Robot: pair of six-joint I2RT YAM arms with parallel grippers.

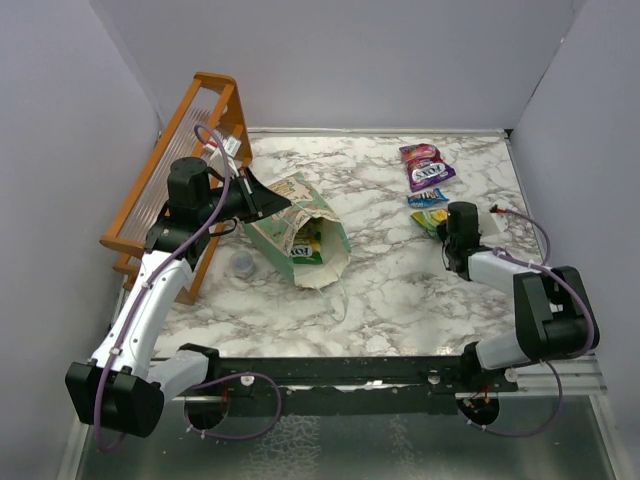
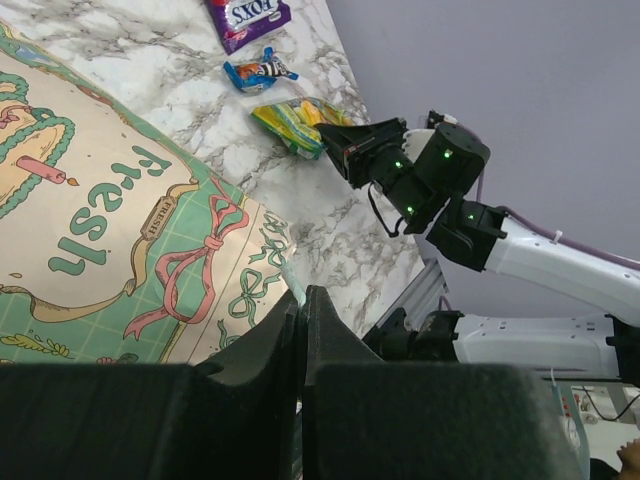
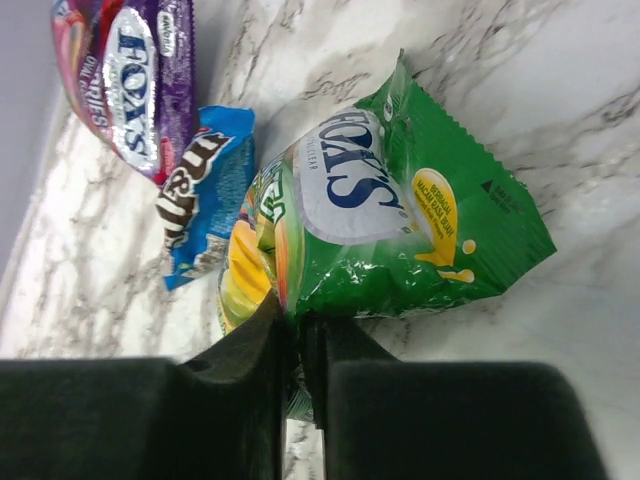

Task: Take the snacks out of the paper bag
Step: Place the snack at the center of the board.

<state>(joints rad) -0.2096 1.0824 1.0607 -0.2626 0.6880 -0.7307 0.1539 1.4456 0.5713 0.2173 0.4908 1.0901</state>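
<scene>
With right gripper (image 3: 297,318) pinched tight on the green packet (image 3: 400,220), seemingly laying it beside other snacks (image 3: 205,200), and left gripper (image 2: 302,302) clamped on the paper bag (image 2: 120,230); next, letting go and reaching inside.

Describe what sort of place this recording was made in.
Probably a lab robot test cell: plain white walls box in a marble-patterned table, and two arms are bolted to a rail at its near edge.

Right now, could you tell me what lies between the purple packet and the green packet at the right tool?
A small blue packet lies between the purple packet and the green packet; the right wrist view shows it clearly.
</scene>
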